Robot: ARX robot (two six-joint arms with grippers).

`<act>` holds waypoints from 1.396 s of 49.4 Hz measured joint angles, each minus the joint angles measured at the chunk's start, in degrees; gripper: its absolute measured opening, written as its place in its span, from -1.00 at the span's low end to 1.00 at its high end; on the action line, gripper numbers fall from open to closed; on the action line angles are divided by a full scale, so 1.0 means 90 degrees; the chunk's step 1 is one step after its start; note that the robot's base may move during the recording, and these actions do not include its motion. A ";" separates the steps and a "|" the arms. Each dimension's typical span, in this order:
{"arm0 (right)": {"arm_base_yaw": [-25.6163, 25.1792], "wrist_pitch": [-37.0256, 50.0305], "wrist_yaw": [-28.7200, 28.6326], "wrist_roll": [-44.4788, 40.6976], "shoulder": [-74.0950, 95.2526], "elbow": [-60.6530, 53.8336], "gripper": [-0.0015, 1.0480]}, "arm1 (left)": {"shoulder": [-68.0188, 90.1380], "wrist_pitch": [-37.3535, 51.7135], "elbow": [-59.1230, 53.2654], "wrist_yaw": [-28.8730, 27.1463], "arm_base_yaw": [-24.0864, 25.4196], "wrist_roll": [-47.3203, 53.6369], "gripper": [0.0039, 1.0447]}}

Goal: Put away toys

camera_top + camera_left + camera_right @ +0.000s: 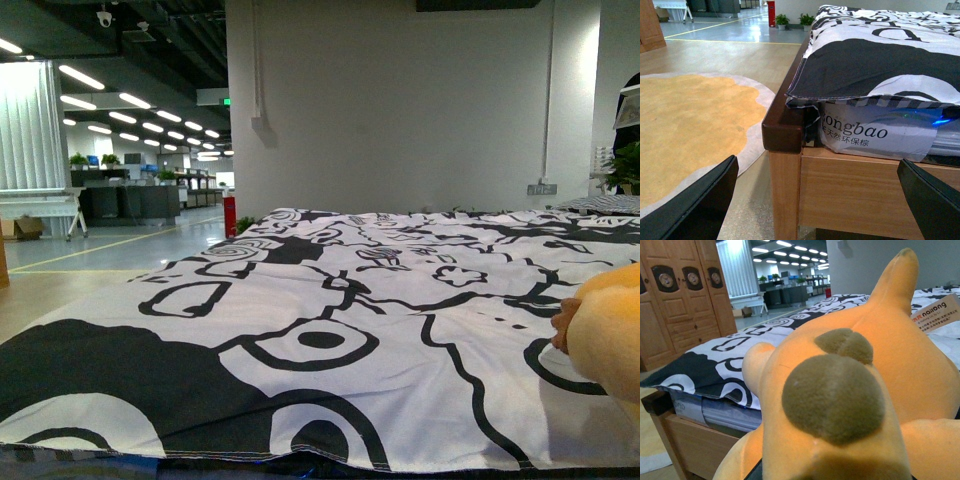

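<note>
The plush toy (pixel 920 390) is held up near the edge of the bed (pixel 300 300). The right gripper holds it. The left gripper (pixel 817 161) hangs wide open.

The plush toy (pixel 850 365) is fuzzy fabric, the bedsheet (pixel 400 330) matt cloth, the bed frame (pixel 855 190) smooth wood

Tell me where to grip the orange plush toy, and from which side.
Probably the narrow tapering end of the plush toy: the rounded body looks too wide for the jaws. No arm need come from any side now, since the right gripper already holds the toy.
</note>
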 joint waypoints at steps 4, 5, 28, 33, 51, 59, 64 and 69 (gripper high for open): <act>0.0185 -0.0112 0.0158 -0.0005 -0.0104 -0.0058 -0.67 | 0.0000 0.0000 0.0000 0.0000 0.0002 0.0000 0.89; 0.0221 -0.0134 0.0175 -0.0010 -0.0121 -0.0075 -0.67 | 0.0000 0.0000 0.0000 0.0000 0.0000 0.0000 0.89; 0.0299 -0.0158 0.0182 -0.0029 -0.0146 -0.0102 -0.67 | 0.0000 0.0000 0.0000 -0.0019 0.0005 0.0000 0.89; 0.0313 -0.0163 0.0170 -0.0029 -0.0146 -0.0102 -0.67 | 0.0000 0.0000 0.0000 -0.0024 0.0010 0.0000 0.89; 0.0308 -0.0168 0.0204 -0.0036 -0.0160 -0.0109 -0.67 | 0.0000 0.0000 0.0000 0.0000 0.0010 0.0000 0.89; 0.0316 -0.0170 0.0209 -0.0046 -0.0170 -0.0114 -0.67 | 0.0000 0.0000 0.0000 0.0005 0.0010 0.0002 0.89; 0.0306 -0.0170 0.0204 -0.0058 -0.0180 -0.0117 -0.67 | -0.0002 0.0000 0.0000 -0.0015 0.0010 0.0000 0.89; 0.0308 -0.0175 0.0216 -0.0058 -0.0175 -0.0121 -0.67 | -0.0002 0.0000 0.0000 0.0000 0.0007 0.0000 0.89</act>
